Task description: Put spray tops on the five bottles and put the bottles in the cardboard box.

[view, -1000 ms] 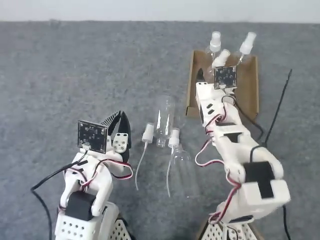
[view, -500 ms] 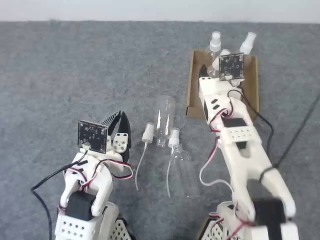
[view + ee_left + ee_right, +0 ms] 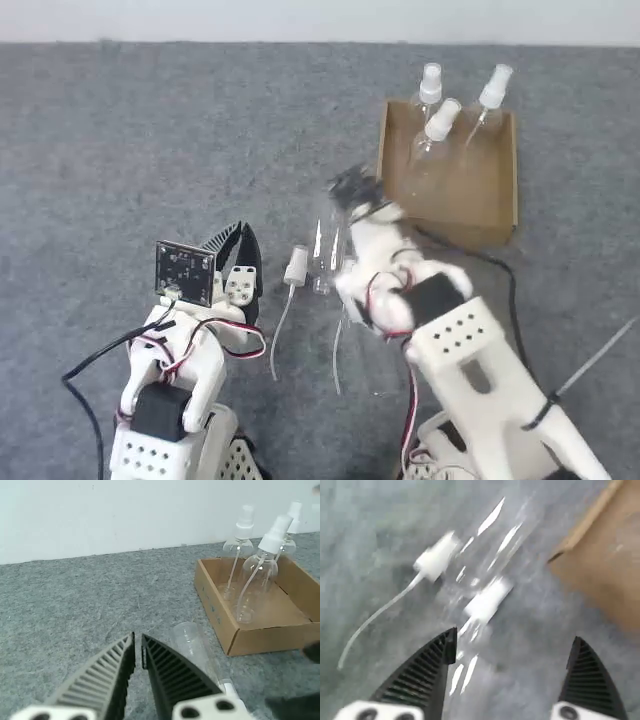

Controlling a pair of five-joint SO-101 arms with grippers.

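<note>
- Left gripper: ribbed black jaws clenched, empty
- Right gripper: released wide above a clear uncapped bottle mid-table
- Three capped bottles in the cardboard box, near the felt table's far edge

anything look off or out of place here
Nothing looks spilled or broken. An uncapped bottle lies on its side on the grey mat beside two loose spray tops, near the cardboard box where three capped bottles stand upright. That reads as unfinished work, not a fault.
</note>
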